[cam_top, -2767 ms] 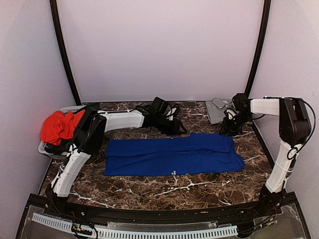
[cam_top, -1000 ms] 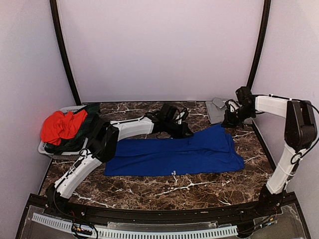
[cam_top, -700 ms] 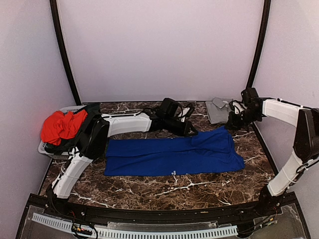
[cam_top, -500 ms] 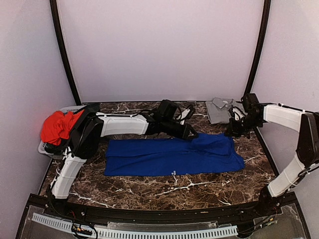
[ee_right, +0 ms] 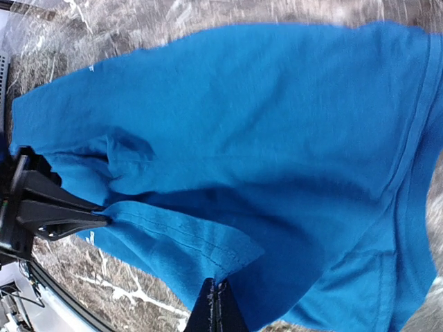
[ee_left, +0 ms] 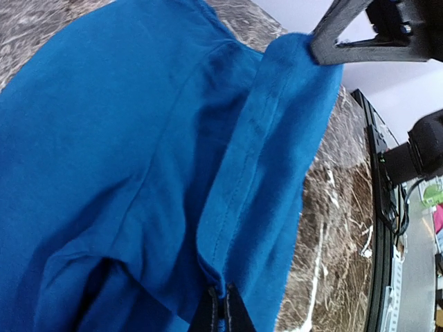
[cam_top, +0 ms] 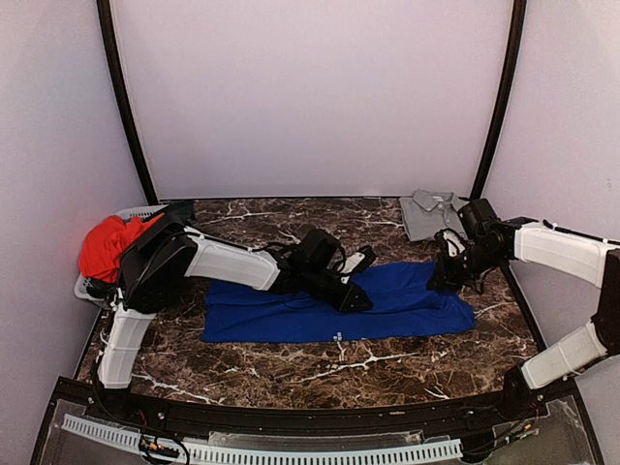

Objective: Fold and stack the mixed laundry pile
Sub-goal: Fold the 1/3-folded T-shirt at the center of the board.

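Top external view: we see the royal-blue T-shirt point(cam_top: 412, 308) lying lengthwise across the middle of the dark marbled surface point(cam_top: 320, 366), its near edge flat and carrying a small white mark. Both arms reach over it. The left pincer point(cam_top: 360, 302) sits low over the shirt's centre, and the right pincer point(cam_top: 442, 279) is down at the shirt's far right end. Between them, a strip of the far edge is raised and doubled toward the near side.

In the left wrist view we find that pincer's jaws pressed together on a stitched hem of the blue cloth. The fold runs from its tips up to the right pincer's dark fingers at the top of the picture, which pinch the other end. The right wrist view agrees: its jaws are closed tight on a corner of the folded blue hem, and the left pincer's black fingers hold the same fold at the left edge.

At the far right corner a grey shirt point(cam_top: 426, 213) lies folded flat, just beyond the right arm. At the left edge a red-orange garment point(cam_top: 108, 244) is heaped in a pale basket point(cam_top: 136, 210), partly hidden behind the left arm.
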Robot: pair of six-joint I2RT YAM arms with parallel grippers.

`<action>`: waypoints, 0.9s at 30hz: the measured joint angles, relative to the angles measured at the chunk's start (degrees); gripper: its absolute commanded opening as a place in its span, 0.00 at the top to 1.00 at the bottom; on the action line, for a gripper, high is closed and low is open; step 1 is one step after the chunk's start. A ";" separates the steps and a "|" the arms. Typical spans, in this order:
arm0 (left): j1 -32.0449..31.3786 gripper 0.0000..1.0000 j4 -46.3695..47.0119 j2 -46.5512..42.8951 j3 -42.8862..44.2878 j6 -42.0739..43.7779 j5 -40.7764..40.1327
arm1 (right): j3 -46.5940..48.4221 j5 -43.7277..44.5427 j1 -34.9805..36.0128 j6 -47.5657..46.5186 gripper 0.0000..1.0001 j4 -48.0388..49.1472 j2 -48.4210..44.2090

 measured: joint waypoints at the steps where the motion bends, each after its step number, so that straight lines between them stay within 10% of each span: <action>1: -0.35 1.00 0.17 -0.76 -0.81 0.48 -0.11 | -0.61 0.09 0.33 0.66 1.00 -0.20 -0.57; 20: -0.87 0.94 3.08 -2.67 -1.18 1.57 -6.95 | 3.04 9.90 0.74 1.92 1.00 4.59 7.52; 27: -0.87 0.68 -0.17 -1.07 0.52 1.49 -11.41 | 4.13 10.64 0.74 0.07 0.87 6.69 15.30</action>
